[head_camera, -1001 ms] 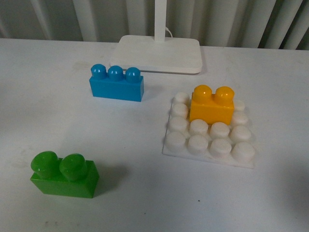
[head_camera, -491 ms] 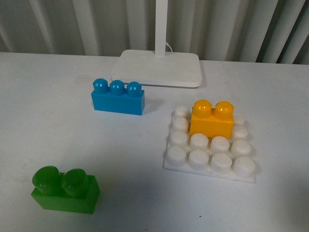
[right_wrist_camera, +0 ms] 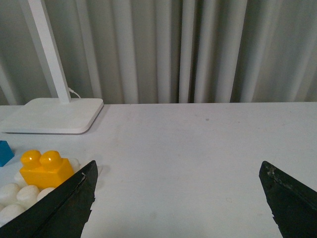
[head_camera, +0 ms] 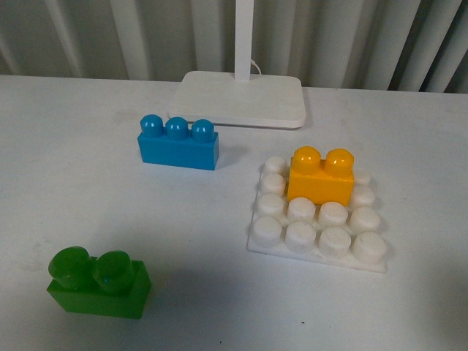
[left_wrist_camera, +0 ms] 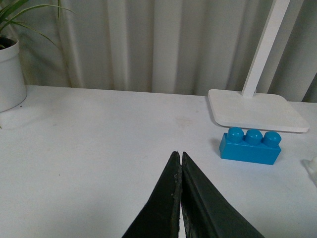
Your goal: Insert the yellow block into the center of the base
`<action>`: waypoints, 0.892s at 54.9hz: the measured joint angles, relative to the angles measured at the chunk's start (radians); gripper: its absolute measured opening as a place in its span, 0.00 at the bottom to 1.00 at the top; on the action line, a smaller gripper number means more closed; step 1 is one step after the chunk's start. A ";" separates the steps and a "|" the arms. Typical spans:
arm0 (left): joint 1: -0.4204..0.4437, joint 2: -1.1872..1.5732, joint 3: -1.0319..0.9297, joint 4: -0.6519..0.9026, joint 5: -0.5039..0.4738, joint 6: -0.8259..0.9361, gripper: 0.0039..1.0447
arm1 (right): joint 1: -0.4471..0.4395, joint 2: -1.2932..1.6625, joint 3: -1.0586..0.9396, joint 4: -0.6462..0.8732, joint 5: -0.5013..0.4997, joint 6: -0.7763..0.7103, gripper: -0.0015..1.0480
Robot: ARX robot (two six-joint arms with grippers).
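The yellow block [head_camera: 320, 176], orange-yellow with two rounded studs, stands upright on the studded white base [head_camera: 319, 242], over its middle and back rows. No gripper shows in the front view. In the right wrist view the yellow block [right_wrist_camera: 43, 168] on the base [right_wrist_camera: 15, 198] lies beside one finger of my right gripper [right_wrist_camera: 177, 171], which is wide open and empty over bare table. My left gripper [left_wrist_camera: 179, 155] is shut on nothing, above the table, with the blue brick [left_wrist_camera: 250, 146] off to one side of it.
A blue three-stud brick [head_camera: 178, 143] stands left of the base. A green two-stud brick [head_camera: 98, 282] sits at the front left. A white lamp stand [head_camera: 238, 98] with a pole is at the back. A potted plant [left_wrist_camera: 11, 69] shows in the left wrist view.
The front view has shifted slightly, so everything sits a little lower in frame. The yellow block stays on the base; the bricks have not moved on the table.
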 joint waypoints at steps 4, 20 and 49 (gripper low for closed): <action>0.000 -0.028 -0.008 -0.020 0.000 0.000 0.03 | 0.000 0.000 0.000 0.000 0.000 0.000 0.91; 0.000 -0.113 -0.033 -0.063 0.001 0.000 0.03 | 0.000 0.000 0.000 0.000 0.000 0.000 0.91; 0.000 -0.322 -0.033 -0.280 0.001 -0.001 0.04 | 0.000 0.000 0.000 0.000 0.000 0.000 0.91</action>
